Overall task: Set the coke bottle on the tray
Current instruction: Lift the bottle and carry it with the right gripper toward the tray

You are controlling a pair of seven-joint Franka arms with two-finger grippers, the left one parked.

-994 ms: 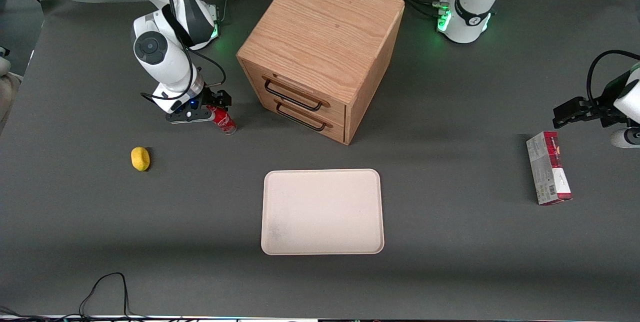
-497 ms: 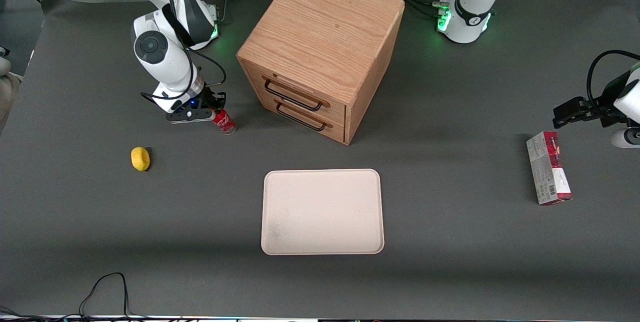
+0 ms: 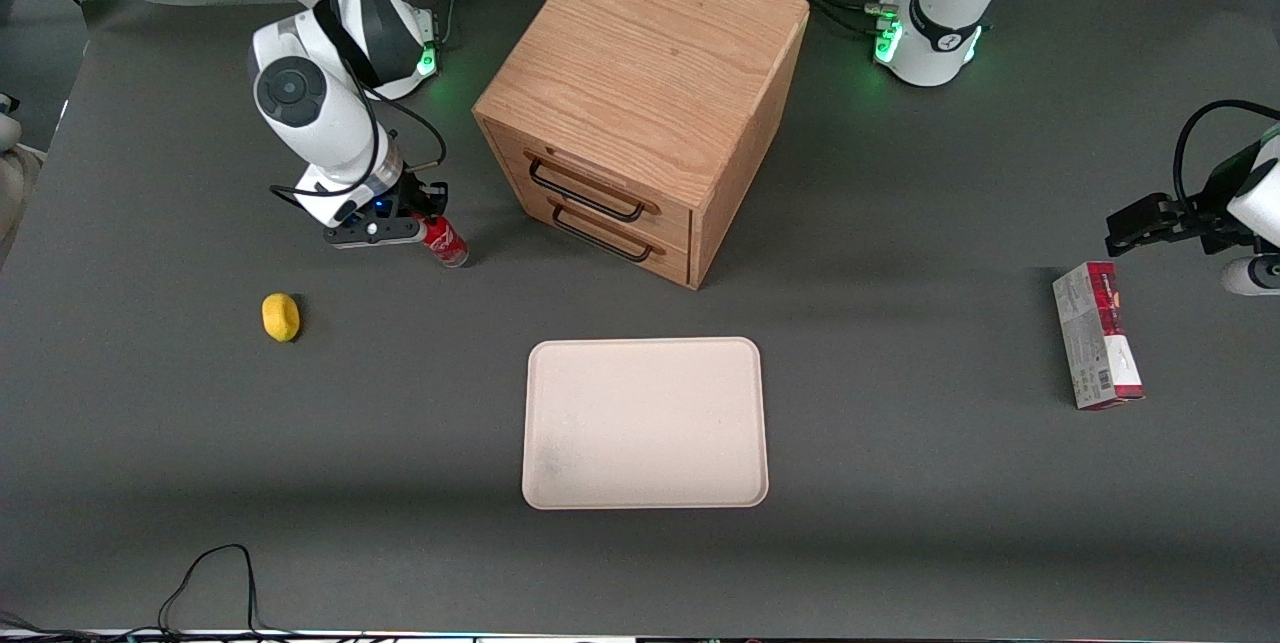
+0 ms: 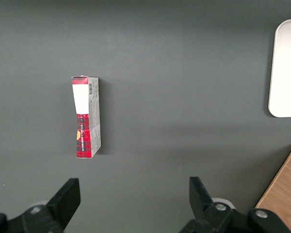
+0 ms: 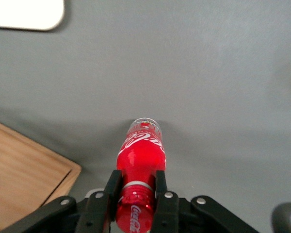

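Gripper (image 3: 432,220) at upper left of the front frame, its 2 fingers (image 5: 160,187) clamped on the bottle (image 3: 445,243); tray (image 3: 645,423) lies well apart, nearer the camera, at centre frame.

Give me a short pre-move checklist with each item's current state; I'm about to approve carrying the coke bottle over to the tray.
1. Tool closed on the coke bottle near its cap end: ok.
2. Bottle lifted off the table: cannot tell; its clear base looks at or near the surface.
3. Tray bare, with room for the bottle: ok.
4. Table between bottle and tray free of objects: ok; lemon lies off toward the working arm's end.
5. Drawer cabinet beside the bottle, apart from it: ok.
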